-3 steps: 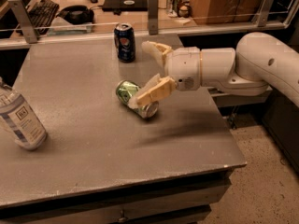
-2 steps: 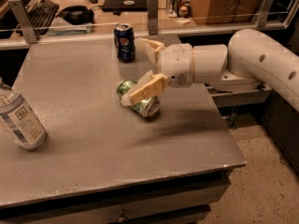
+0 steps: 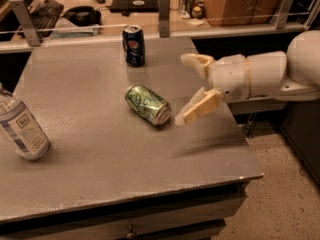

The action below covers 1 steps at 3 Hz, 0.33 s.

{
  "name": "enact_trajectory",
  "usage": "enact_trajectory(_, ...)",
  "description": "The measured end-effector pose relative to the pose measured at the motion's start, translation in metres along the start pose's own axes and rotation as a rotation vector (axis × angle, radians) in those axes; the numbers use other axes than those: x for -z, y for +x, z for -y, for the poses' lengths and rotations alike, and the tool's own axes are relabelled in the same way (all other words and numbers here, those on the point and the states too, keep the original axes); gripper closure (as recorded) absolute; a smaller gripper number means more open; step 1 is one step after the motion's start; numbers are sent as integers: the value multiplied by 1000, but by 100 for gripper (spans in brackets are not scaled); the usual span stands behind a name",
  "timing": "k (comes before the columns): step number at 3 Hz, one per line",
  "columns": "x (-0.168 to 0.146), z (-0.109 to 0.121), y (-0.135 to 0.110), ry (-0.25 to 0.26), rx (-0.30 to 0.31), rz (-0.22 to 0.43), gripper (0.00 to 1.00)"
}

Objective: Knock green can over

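Note:
The green can (image 3: pixel 147 104) lies on its side near the middle of the grey table (image 3: pixel 100 154), its silver top pointing to the front right. My gripper (image 3: pixel 190 86) hangs just right of the can, apart from it, with its two pale fingers (image 3: pixel 200 108) spread open and nothing between them. The white arm (image 3: pixel 270 74) reaches in from the right.
A dark blue Pepsi-style can (image 3: pixel 134 45) stands upright at the table's back. A clear plastic bottle with a white label (image 3: pixel 21 130) leans at the left edge. A railing and a desk with a keyboard (image 3: pixel 45 11) lie behind. The table's right edge is under my arm.
My gripper has pulled back to the right, away from the green can it was over. The can now shows fully, lying on its side.

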<state>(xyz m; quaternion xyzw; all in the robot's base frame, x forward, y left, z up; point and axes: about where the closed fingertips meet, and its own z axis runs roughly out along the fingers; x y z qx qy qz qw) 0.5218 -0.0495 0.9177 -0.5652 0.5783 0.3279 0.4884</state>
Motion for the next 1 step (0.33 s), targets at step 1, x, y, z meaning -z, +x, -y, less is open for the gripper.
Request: enact_trajectory(1,50,9,30,63,-20,-98,0)
